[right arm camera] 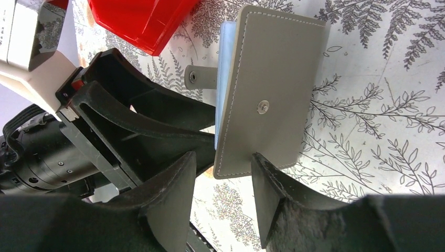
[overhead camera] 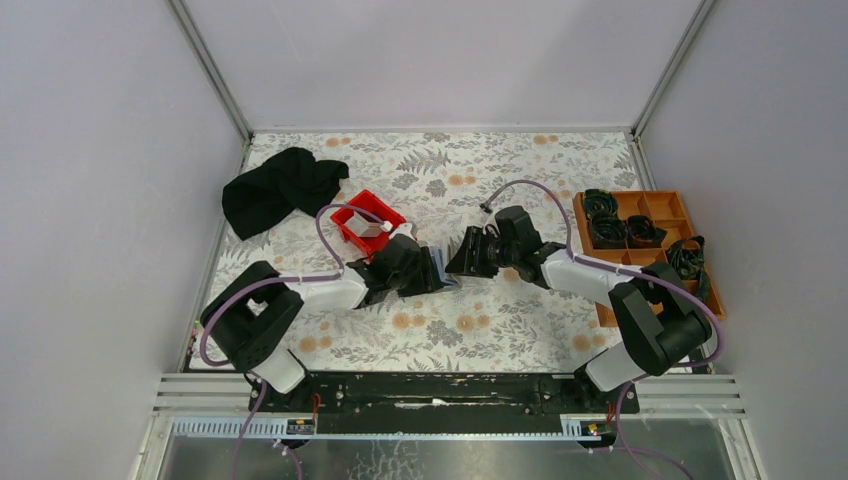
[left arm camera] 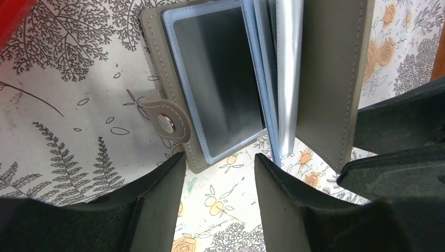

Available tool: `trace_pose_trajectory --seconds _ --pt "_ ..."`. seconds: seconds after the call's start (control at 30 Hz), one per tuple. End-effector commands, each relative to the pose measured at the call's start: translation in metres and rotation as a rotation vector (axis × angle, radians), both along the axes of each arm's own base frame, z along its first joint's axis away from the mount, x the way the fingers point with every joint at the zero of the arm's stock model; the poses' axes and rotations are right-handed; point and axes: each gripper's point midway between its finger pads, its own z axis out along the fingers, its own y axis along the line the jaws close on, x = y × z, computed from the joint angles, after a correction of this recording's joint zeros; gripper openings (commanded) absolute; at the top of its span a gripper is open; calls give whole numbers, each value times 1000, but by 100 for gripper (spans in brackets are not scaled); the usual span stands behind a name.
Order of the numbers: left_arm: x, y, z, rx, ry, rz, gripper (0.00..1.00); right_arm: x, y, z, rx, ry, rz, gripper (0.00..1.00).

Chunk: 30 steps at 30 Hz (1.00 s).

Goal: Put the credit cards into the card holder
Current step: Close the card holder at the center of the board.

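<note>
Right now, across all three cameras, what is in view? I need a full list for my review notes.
card holder: one, grey, open with clear sleeves showing, lying mid-table, its cover raised, between the two sets of fingers.
red bin: one, red, just behind the left arm's wrist; something pale inside, too small to name.
orange tray: one, orange, divided into compartments, at the table's right edge.
black coiled items: several, black, in the tray's compartments.
black cloth: one, black, crumpled, far left of the table.
table cover: one, white with grey ferns and orange flowers.
left fingers: two, black, apart, at the holder's lower edge; grip unclear.
right fingers: two, black, apart, at the holder's outer cover; grip unclear.
</note>
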Motion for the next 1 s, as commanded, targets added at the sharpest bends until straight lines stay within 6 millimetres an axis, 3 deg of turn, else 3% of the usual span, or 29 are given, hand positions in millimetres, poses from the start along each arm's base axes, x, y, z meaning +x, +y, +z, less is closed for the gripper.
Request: trace_pose_trajectory --seconds 0.0,0.23,0.6,0.77,0.97 --pt "4 4 10 4 -29 20 58 11 15 21 43 -56 14 50" --pt "2 20 24 55 -53 37 58 10 24 22 54 -53 36 50" --pt "-2 40 41 87 -88 83 57 5 39 9 40 -21 75 51" --pt "11 48 56 115 -147 135 57 0 42 -5 13 6 93 51" --pt "36 42 70 149 -196 152 57 -9 42 -34 -52 49 111 51"
